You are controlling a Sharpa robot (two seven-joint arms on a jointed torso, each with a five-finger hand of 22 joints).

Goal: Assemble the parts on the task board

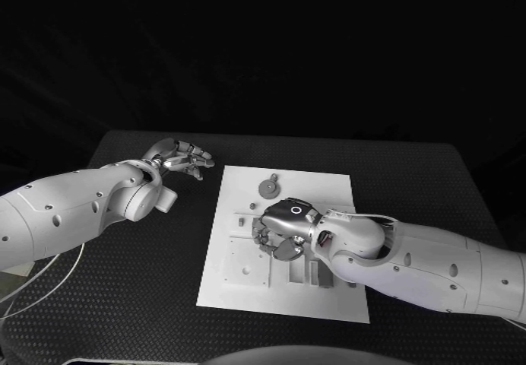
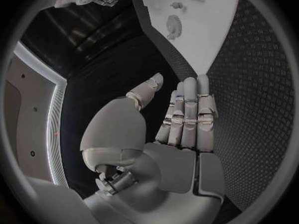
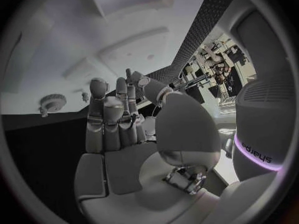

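Note:
The white task board [image 1: 318, 190] lies in the middle of the black table. A grey gear [image 1: 268, 186] rests on its far part and is seen also in the left wrist view [image 2: 174, 25] and the right wrist view [image 3: 52, 102]. My right hand [image 1: 283, 228] hovers low over the board's middle, fingers pointing down at it. In the right wrist view its fingers [image 3: 115, 114] stand close together with the thumb near them; I cannot tell whether a small part is pinched there. My left hand [image 1: 181, 158] is off the board to its far left, holding nothing [image 2: 187, 114].
A small peg [image 1: 238, 221] stands near the board's left edge. Grey slotted pieces [image 1: 312, 272] sit at the board's near part beside my right forearm. Black dimpled table [image 1: 131, 289] surrounds the board on every side.

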